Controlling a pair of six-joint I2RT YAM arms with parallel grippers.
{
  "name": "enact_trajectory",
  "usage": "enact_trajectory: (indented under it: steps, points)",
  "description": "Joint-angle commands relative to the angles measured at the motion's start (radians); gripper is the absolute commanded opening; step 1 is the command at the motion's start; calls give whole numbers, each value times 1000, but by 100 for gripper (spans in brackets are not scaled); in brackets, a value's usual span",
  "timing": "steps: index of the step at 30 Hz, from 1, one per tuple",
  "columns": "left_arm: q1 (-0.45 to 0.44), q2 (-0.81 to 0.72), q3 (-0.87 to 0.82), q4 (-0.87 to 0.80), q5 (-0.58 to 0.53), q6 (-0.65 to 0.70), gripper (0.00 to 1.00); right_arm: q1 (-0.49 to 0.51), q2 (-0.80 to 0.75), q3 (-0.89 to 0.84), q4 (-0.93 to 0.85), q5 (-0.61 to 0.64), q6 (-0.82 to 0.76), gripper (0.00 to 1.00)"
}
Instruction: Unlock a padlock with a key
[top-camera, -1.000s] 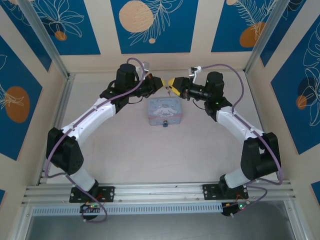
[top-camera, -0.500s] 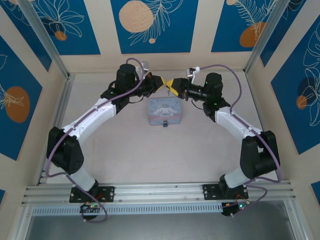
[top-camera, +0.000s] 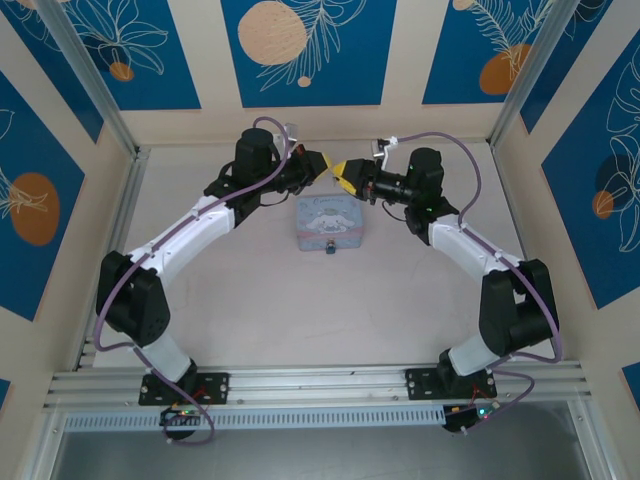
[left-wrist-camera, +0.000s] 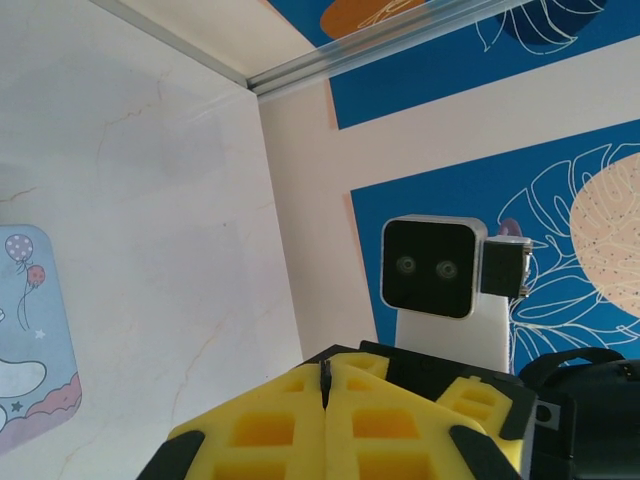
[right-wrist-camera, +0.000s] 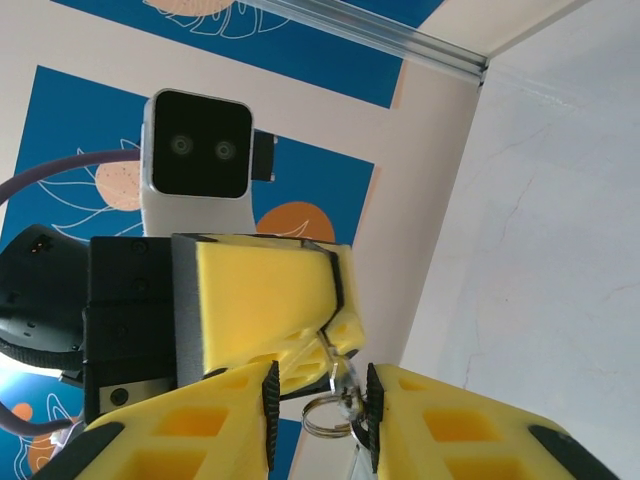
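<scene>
The left hand (top-camera: 322, 166) clamps the key (right-wrist-camera: 335, 362) aloft, the right hand (right-wrist-camera: 320, 402) brackets it, grip unclear; the padlock (top-camera: 328, 247) lies untouched.

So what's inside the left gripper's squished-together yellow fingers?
The left gripper is shut on the key: a thin metal sliver pokes out, with a ring dangling inside the right gripper. The pads cover the rest of the key.

Pale blue cartoon tin (top-camera: 328, 222) flat on table (top-camera: 250, 290), mid-workspace.
</scene>
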Motion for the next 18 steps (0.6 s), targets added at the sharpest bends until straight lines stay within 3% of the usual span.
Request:
enact_trajectory:
  steps: [1, 9, 18]
  points:
    - [5, 7, -8, 41, -12, -12, 0, 9, 14, -4, -17, -13, -11, 34]
    - [7, 0, -19, 44, -10, -14, 0, 4, 20, 2, -32, 5, -16, 35]
    - [5, -14, -47, 51, -20, -18, 0, -9, 11, 0, -42, 8, -15, 25]
